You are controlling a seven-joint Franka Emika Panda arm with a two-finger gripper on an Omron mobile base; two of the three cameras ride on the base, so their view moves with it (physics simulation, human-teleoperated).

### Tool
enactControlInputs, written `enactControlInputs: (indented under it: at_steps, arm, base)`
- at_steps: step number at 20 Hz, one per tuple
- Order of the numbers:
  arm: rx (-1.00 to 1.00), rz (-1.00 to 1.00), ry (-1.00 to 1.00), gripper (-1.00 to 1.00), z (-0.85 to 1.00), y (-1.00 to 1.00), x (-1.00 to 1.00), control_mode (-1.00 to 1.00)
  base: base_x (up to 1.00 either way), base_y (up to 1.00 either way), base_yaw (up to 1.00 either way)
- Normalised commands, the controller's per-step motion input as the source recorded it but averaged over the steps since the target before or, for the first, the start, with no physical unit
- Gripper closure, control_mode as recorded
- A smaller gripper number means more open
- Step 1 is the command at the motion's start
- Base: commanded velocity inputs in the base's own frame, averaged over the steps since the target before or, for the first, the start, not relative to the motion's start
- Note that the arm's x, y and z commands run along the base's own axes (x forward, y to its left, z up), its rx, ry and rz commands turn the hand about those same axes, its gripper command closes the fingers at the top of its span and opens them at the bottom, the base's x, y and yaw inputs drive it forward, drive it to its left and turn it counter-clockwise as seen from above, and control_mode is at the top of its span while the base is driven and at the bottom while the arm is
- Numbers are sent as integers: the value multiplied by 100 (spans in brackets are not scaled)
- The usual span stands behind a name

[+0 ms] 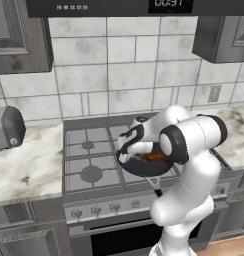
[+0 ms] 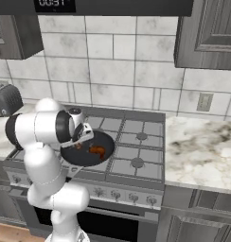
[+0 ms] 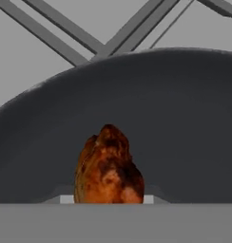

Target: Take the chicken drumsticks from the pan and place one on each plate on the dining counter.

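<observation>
Left base view, from the left: a toaster [image 1: 8,127] stands on the marble desk [image 1: 26,165], then the stove [image 1: 89,160] carries the pan [image 1: 144,167], where the gripper [image 1: 135,151] reaches down. Hand view shows one drumstick [image 3: 108,168] on the pan floor, long axis running away from the camera, jaws apparently clamped on its near end.

A gas stove [image 1: 89,160] with grey burner grates sits mid-frame, its knobs [image 1: 95,210] along the front edge above the dark oven door [image 1: 119,240]. A steel toaster [image 1: 6,127] stands at the left edge on the marbled counter [image 1: 24,165]. Pale tiled wall [image 1: 124,70] behind carries an outlet [image 2: 204,102] at right. Dark cabinets [image 2: 209,33] hang in the upper corners, and a microwave's underside [image 1: 119,6] crosses the top.
</observation>
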Motion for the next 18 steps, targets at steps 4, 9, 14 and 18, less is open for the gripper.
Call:
enactControlInputs:
  at_steps: [4,9,14,18]
  arm:
    - [0,0,-9,100,24,24,-18,-100]
    - [3,0,0,100,64,-5,-49,-100]
    - [13,-5,-2,100,100,-48,-82,-100]
    - [12,-31,0,100,100,-73,-100,-100]
  base:
    - [0,0,0]
    - [0,0,0]
    - [0,0,0]
    - [0,0,0]
